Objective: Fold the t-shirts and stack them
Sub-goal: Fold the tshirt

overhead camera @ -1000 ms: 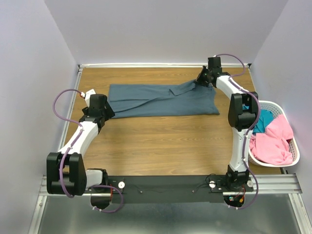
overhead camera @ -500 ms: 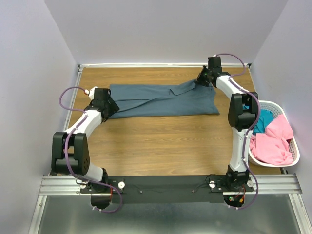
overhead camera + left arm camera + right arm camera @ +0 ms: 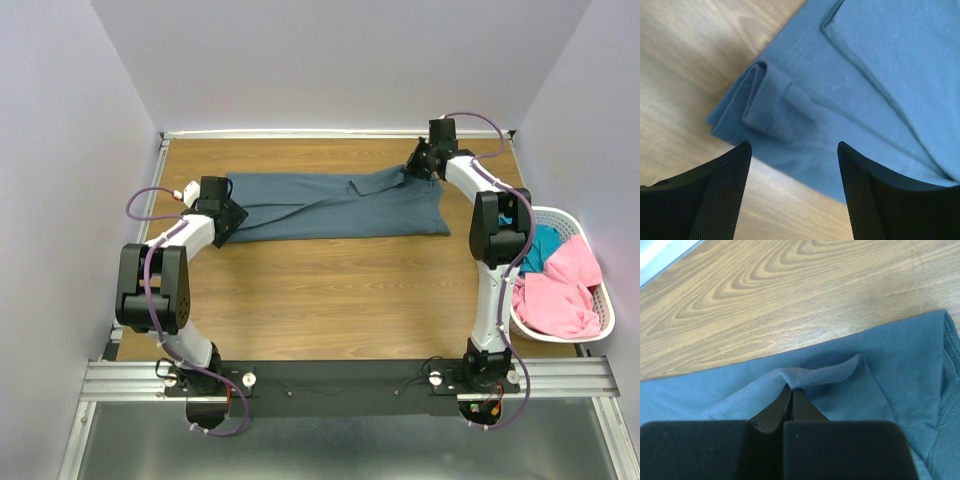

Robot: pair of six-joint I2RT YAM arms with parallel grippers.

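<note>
The slate blue-grey t-shirt [image 3: 335,207] lies spread across the far part of the wooden table, partly folded. My left gripper [image 3: 226,217] is open at the shirt's near left corner [image 3: 760,107], which lies bunched just beyond the fingers [image 3: 720,195]. My right gripper [image 3: 417,167] is shut on a raised fold of the same shirt [image 3: 820,375] at its far right edge. The pink t-shirt [image 3: 565,290] and the teal t-shirt [image 3: 541,247] lie crumpled in the basket at the right.
The white slotted basket [image 3: 603,300] stands at the table's right edge beside the right arm. A white rail [image 3: 300,133] and grey walls close the table's far and side edges. A metal rail [image 3: 350,378] carries both arm bases at the near edge.
My left arm has swung forward and its gripper has moved down and right to the shirt's near left corner. The right gripper has stayed on its fold.
</note>
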